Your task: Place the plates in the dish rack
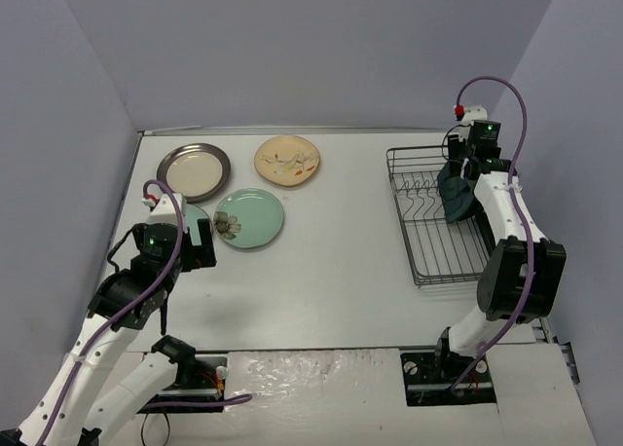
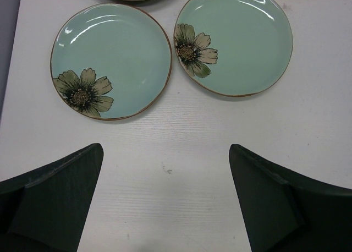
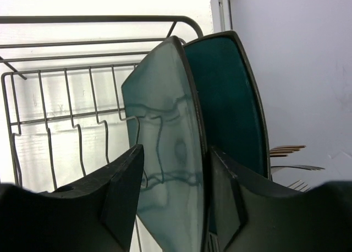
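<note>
The dish rack (image 1: 428, 261) stands at the right; its wires also show in the right wrist view (image 3: 66, 70). My right gripper (image 1: 458, 178) (image 3: 176, 150) is opening around a dark teal plate (image 1: 454, 198) (image 3: 165, 125), held on edge among the tines. A second dark teal plate (image 3: 231, 98) stands upright just behind it. My left gripper (image 1: 200, 241) (image 2: 165, 200) is open and empty above bare table, just short of two mint flower plates (image 2: 118, 54) (image 2: 242, 40). One mint plate (image 1: 249, 218) shows fully from above. The grey-brown-rimmed plate (image 1: 194, 170) and the cream floral plate (image 1: 287, 160) lie behind them.
Fork tines (image 3: 286, 153) stick out at the rack's right side by the wall. Grey walls close in the table on the left, back and right. The rack's near half (image 1: 443, 251) holds no plates.
</note>
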Motion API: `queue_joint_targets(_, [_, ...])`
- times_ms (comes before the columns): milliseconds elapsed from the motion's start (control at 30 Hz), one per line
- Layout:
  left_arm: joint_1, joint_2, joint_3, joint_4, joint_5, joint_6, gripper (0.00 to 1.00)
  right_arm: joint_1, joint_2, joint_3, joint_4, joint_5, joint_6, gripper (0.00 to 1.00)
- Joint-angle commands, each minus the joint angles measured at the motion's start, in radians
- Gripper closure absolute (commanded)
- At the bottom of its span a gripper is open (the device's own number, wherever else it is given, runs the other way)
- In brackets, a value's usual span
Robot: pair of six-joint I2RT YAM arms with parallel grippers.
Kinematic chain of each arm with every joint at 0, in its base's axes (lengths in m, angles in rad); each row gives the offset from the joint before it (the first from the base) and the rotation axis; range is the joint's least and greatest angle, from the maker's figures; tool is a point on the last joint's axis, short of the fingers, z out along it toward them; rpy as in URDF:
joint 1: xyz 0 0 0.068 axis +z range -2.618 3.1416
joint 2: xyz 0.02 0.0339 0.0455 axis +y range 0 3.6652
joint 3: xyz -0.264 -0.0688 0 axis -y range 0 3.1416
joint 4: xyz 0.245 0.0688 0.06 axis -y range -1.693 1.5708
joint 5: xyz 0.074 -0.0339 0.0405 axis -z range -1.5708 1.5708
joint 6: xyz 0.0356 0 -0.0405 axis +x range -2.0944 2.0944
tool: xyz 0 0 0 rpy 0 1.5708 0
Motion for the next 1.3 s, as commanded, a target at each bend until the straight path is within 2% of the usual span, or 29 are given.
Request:
queue_joint_targets(0, [0.021,0.001,0.010,0.035,0.010,0.019,0.03,-0.005,-0.068,-0.001,0.076,0.029,0.020,0.51])
queue_joint_targets(233, [0.105,0.017,-0.005,0.069,0.114,0.013,0.03,0.010,-0.190,0.014,0.060,-0.004,0.064,0.27])
queue_joint_targets(367, [0.139,0.053,-0.008,0.088,0.174,-0.004,0.03,0.024,-0.283,0.021,0.054,-0.035,0.157,0.11])
queue_joint_targets(500, [0.158,0.091,-0.012,0.103,0.206,-0.031,0.03,0.056,-0.360,0.008,0.053,-0.087,0.258,0.01])
queue_joint_targets(600, [0.158,0.103,-0.023,0.129,0.233,-0.087,0.03,0.101,-0.426,-0.005,0.059,-0.126,0.355,0.00])
queue_joint_targets(667, [0.158,0.116,-0.050,0.179,0.268,-0.155,0.03,0.137,-0.469,-0.056,0.107,-0.214,0.447,0.00])
queue_joint_targets(733, [0.156,0.132,-0.082,0.232,0.297,-0.262,0.03,0.200,-0.527,-0.129,0.203,-0.282,0.566,0.00])
queue_joint_targets(767, [0.156,0.140,-0.099,0.260,0.303,-0.270,0.03,0.221,-0.531,-0.135,0.256,-0.317,0.573,0.00])
queue_joint_targets(800, [0.155,0.154,-0.134,0.315,0.306,-0.388,0.03,0.248,-0.584,-0.214,0.362,-0.386,0.667,0.00])
queue_joint_targets(833, [0.155,0.160,-0.135,0.348,0.306,-0.392,0.03,0.261,-0.586,-0.265,0.425,-0.388,0.716,0.00])
queue_joint_targets(933, [0.152,0.173,-0.263,0.501,0.279,-0.627,0.03,0.309,-0.645,-0.458,0.602,-0.515,0.853,0.00])
queue_joint_targets(1100, [0.150,0.217,-0.386,0.731,0.208,-0.820,0.03,0.393,-0.696,-0.568,0.692,-0.533,0.886,0.00])
queue_joint_targets(1267, [0.150,0.376,-0.422,0.897,0.190,-0.876,0.03,0.436,-0.753,-0.649,0.719,-0.570,0.882,0.00])
